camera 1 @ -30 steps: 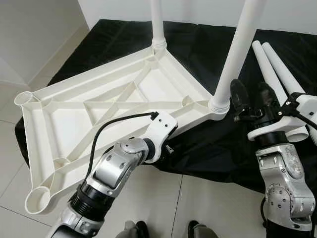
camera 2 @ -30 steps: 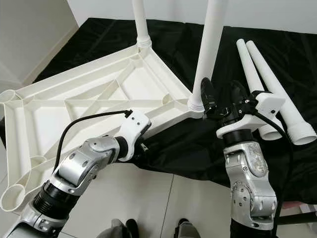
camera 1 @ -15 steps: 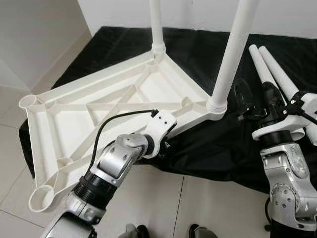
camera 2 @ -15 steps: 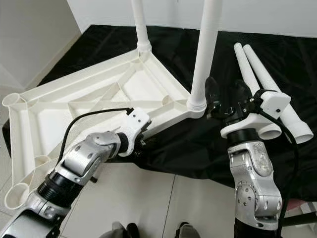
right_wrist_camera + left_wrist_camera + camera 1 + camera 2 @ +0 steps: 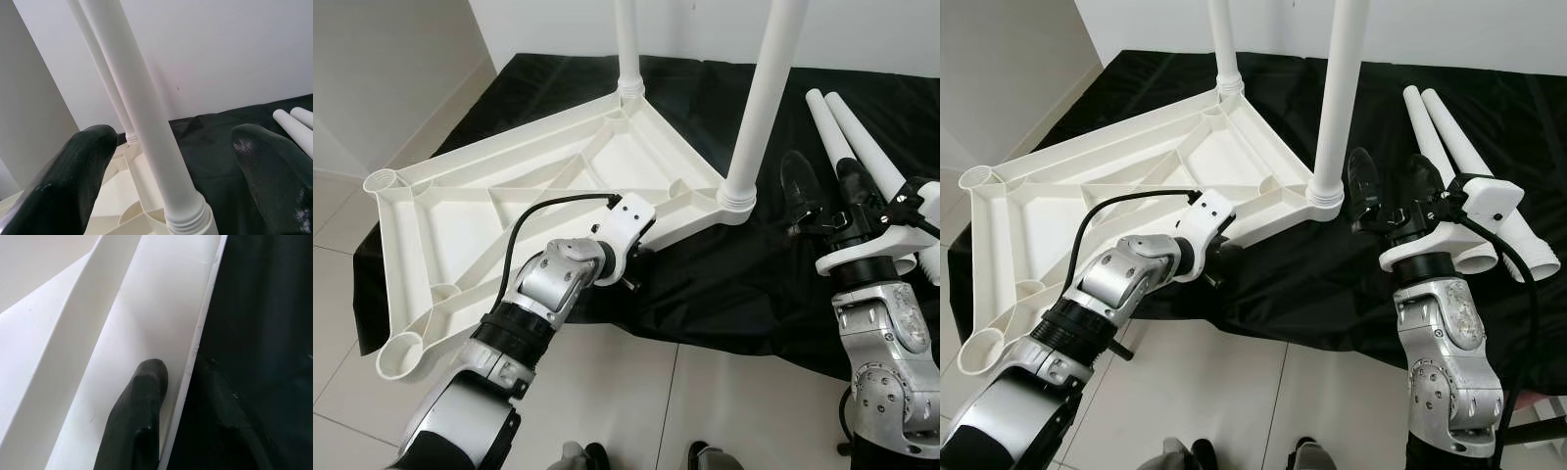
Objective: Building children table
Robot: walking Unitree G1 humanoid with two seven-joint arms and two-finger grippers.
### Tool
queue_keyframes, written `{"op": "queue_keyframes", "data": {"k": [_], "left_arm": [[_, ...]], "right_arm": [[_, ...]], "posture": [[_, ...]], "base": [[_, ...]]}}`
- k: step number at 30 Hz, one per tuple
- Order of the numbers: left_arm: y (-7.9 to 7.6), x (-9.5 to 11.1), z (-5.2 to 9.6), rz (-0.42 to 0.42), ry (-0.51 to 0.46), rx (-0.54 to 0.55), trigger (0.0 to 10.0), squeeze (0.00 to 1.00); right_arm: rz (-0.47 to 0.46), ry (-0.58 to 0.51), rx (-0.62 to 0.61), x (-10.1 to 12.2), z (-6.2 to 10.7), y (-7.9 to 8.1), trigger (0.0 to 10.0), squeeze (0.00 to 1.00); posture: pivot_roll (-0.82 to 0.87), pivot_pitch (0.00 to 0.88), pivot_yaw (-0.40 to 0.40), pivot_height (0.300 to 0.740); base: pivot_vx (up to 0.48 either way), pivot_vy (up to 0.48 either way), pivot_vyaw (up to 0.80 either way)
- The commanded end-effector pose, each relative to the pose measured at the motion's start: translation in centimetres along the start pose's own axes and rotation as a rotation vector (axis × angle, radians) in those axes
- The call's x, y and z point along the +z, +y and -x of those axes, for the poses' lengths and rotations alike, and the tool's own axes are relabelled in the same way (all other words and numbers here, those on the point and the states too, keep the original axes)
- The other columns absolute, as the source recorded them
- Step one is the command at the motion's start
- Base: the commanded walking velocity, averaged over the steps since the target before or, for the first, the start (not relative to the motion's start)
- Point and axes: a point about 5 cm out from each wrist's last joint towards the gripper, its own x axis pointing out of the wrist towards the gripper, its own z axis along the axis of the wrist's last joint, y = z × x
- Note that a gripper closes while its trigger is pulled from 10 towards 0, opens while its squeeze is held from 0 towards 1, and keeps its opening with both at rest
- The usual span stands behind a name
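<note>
White ribbed plastic tabletop (image 5: 509,196) lies upside down on black cloth (image 5: 724,284); our left gripper (image 5: 631,269) grips its near rim. Our right gripper (image 5: 1393,191) is spread open beside the nearer upright white leg (image 5: 1337,108), not touching.

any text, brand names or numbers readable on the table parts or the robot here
None can be read. The white tabletop, the two fitted legs, the two loose legs and the black cloth are plain, with no print or labels. The left gripper, the right gripper and the silver arms carry no legible markings.
</note>
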Motion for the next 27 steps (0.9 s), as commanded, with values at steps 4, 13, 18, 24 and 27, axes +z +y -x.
{"op": "queue_keyframes", "data": {"k": [4,13,18,24,27], "left_arm": [[0.8,0.1,-0.9,0.020,0.001,0.089,0.0,0.00],[0.2,3.3,-2.8,0.079,-0.071,0.116,0.0,0.00],[-0.3,4.4,-3.4,0.089,-0.089,0.124,0.0,0.00],[-1.6,7.2,-4.2,0.099,-0.154,0.119,0.0,0.00],[-2.9,8.6,-4.3,0.045,-0.194,0.058,10.0,0.00]], "right_arm": [[-0.010,-0.005,0.002,0.2,0.3,0.4,10.0,0.00],[-0.021,0.001,0.001,0.0,0.3,0.7,10.0,0.00],[-0.026,0.001,0.002,-0.1,0.2,0.9,10.0,0.00],[-0.033,0.003,0.001,-0.3,0.3,1.2,10.0,0.00],[-0.032,0.002,-0.002,-0.3,0.3,1.4,10.0,0.00]], "posture": [[-0.17,0.226,0.151,0.740],[-0.16,0.227,0.157,0.740],[-0.16,0.235,0.167,0.740],[-0.16,0.234,0.177,0.740],[-0.17,0.233,0.180,0.740]], "base": [[0.000,0.000,0.00],[0.000,0.000,0.00],[0.000,0.000,0.00],[0.000,0.000,0.00],[0.000,0.000,0.00]]}}
